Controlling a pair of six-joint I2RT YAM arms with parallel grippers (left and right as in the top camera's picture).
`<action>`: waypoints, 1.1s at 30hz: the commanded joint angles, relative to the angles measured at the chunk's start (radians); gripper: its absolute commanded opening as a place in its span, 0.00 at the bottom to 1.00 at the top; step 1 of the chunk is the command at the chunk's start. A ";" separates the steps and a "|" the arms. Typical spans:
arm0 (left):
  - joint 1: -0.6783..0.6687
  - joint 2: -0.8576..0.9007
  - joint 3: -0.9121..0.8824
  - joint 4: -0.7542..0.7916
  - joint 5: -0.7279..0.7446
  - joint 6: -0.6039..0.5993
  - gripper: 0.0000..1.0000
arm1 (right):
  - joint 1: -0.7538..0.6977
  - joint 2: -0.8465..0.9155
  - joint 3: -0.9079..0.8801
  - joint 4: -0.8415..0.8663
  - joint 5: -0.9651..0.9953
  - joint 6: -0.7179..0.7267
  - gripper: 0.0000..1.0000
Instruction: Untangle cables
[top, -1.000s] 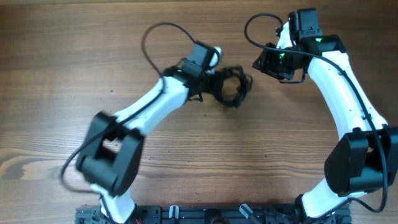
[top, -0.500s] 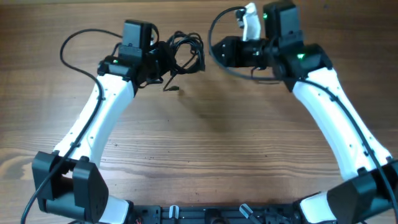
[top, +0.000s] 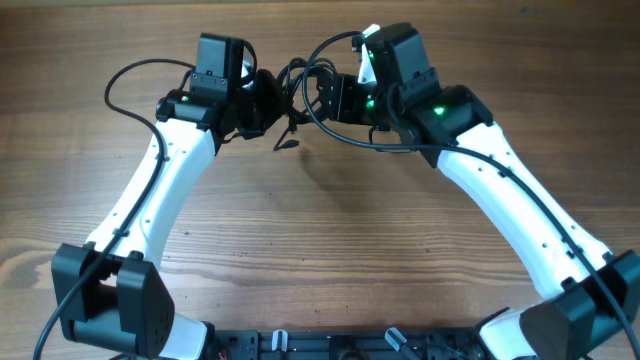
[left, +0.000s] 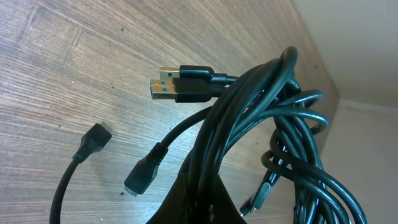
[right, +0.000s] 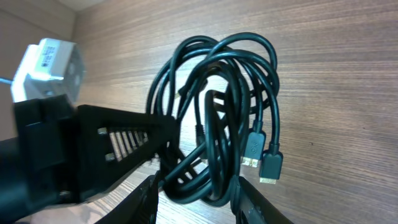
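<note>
The cables are a knotted bunch of thin black cords, lifted high above the wooden table at the back centre. My left gripper is shut on the bunch from the left; in the left wrist view its dark fingers pinch the strands of the cables, and a gold-tipped USB plug sticks out. My right gripper faces it from the right. In the right wrist view the right gripper stands open, with the lower loops of the cables between its fingers.
Two small loose plug ends dangle well above the wood below the bunch. The left gripper's body fills the left of the right wrist view. Each arm's own thick black wire arcs beside it.
The left arm swung left and back with the bunch held. The right gripper came left from beside the bunch until its fingers stand around the loops.
</note>
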 joint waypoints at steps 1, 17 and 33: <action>0.001 -0.032 0.005 -0.004 0.041 -0.008 0.04 | 0.003 0.054 0.010 0.008 0.025 0.015 0.39; 0.107 -0.032 0.005 0.166 0.177 0.204 0.04 | -0.214 0.120 0.011 -0.168 -0.081 -0.015 0.04; 0.119 -0.032 0.005 0.166 0.281 0.336 0.04 | -0.188 0.121 0.011 -0.117 -0.388 -0.363 0.20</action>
